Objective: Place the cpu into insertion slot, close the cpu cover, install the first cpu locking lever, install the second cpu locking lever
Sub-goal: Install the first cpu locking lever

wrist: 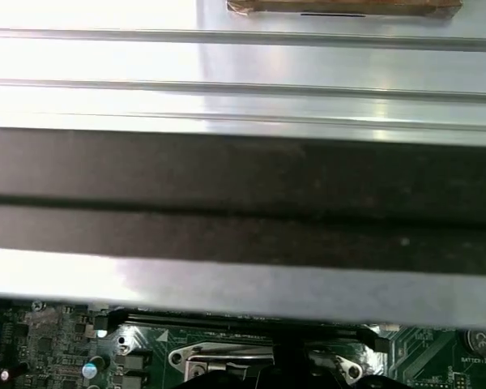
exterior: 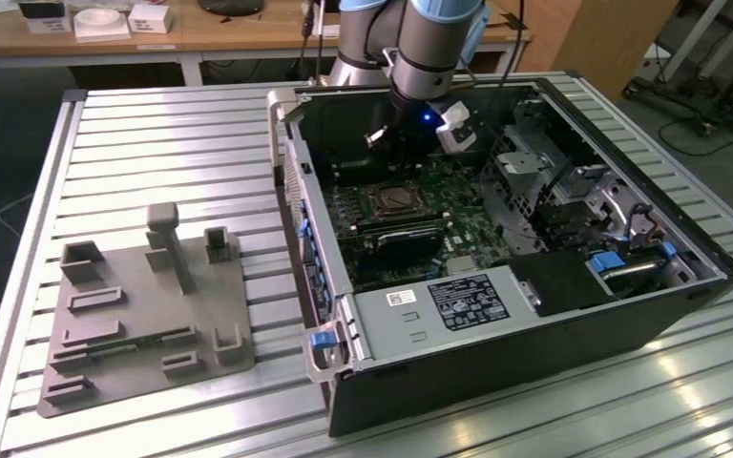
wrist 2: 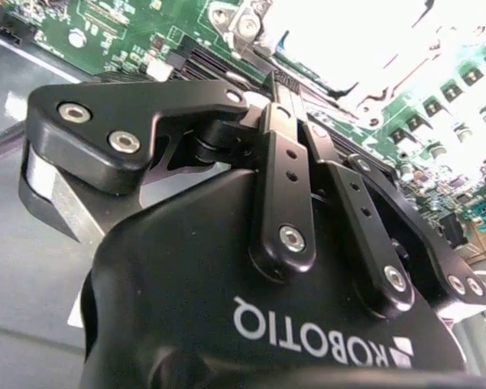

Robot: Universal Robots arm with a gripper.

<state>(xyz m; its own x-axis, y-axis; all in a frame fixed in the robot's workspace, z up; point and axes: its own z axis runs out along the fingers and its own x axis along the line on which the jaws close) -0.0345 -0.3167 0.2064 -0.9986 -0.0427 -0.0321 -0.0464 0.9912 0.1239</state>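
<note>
CPU (exterior: 397, 200) sits socketed; closed, empty fingers (wrist 2: 285, 97) hover above green board inside open computer case.

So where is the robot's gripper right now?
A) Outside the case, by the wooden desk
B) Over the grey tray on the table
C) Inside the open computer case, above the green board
C: in the exterior view the gripper hangs inside the open computer case, above the green board and near the socket.
</note>
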